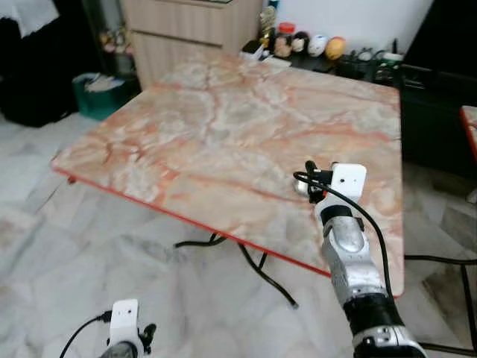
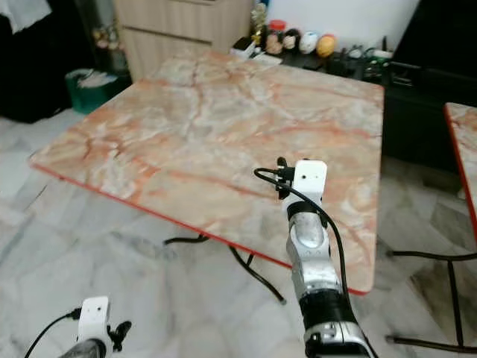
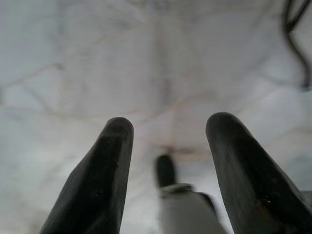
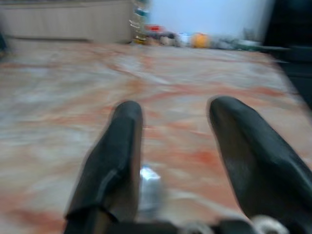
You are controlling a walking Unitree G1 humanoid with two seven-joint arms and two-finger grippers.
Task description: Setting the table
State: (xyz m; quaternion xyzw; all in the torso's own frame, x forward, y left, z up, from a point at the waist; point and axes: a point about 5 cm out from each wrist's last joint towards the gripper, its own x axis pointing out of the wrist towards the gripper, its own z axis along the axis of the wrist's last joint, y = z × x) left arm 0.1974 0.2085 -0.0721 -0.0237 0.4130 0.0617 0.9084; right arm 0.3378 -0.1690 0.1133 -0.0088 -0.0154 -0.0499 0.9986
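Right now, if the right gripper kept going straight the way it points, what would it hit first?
Probably nothing soon: the right gripper points across bare marble tabletop, fingers apart. Farthest along, likely the clutter beyond the table's far edge, though depth is unclear.

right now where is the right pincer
In the head views the right pincer is out over the marble table, near its front right part, fingers apart. A small silvery object, too blurred to identify, lies just beside one finger.
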